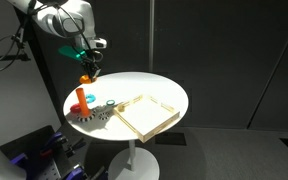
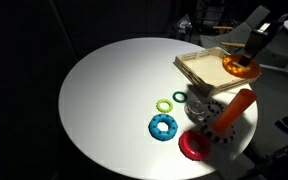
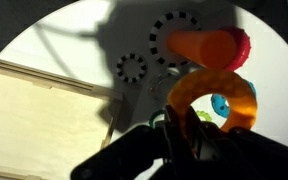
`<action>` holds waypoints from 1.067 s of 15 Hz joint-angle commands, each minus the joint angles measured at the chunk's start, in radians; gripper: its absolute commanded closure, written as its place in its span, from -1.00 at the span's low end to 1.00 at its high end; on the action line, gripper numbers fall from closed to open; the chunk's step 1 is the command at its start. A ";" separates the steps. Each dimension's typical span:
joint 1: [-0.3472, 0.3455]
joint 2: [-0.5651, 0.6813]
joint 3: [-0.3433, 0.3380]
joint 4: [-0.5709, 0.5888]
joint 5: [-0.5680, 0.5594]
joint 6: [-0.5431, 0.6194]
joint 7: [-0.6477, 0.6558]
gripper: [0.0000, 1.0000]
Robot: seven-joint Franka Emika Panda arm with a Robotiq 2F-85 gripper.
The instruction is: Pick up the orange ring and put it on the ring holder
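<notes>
We see the orange ring (image 1: 87, 77) held off the table in the gripper (image 1: 88, 69), whose fingers are clamped on one side of the ring so that it sticks out sideways from them. In an exterior view the orange ring (image 2: 239, 66) sits in the air higher than the top of the ring holder (image 2: 234, 108) and has not been threaded onto it. In the wrist view the orange ring (image 3: 220, 96) is held roughly level close to the camera, and the peg of the ring holder (image 3: 208, 48) lies just beyond it, outside the ring's hole. Through that hole we catch a piece of a blue ring (image 3: 220, 105). The ring holder (image 1: 80, 98) stands upright near the edge of the round white table (image 1: 159, 88), with a red ring (image 2: 195, 146) lying flat at its foot. The blue ring (image 2: 164, 126) rests flat on the tabletop just beside the red one, and a smaller green ring (image 2: 165, 105) lies near it, a little further in. A shallow wooden tray (image 1: 144, 126) sits on the table close to the holder's base, and the wrist view shows its corner (image 3: 44, 100) at the left. The dark toothed shapes around the holder's base are black-and-white striped rings.
</notes>
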 commanded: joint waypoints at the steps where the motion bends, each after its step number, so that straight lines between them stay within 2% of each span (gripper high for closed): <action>1: 0.009 -0.042 0.003 0.004 0.034 -0.095 -0.047 0.90; 5: 0.005 -0.051 0.012 -0.014 0.003 -0.121 -0.038 0.90; 16: 0.014 -0.061 0.027 -0.085 0.003 -0.121 -0.046 0.90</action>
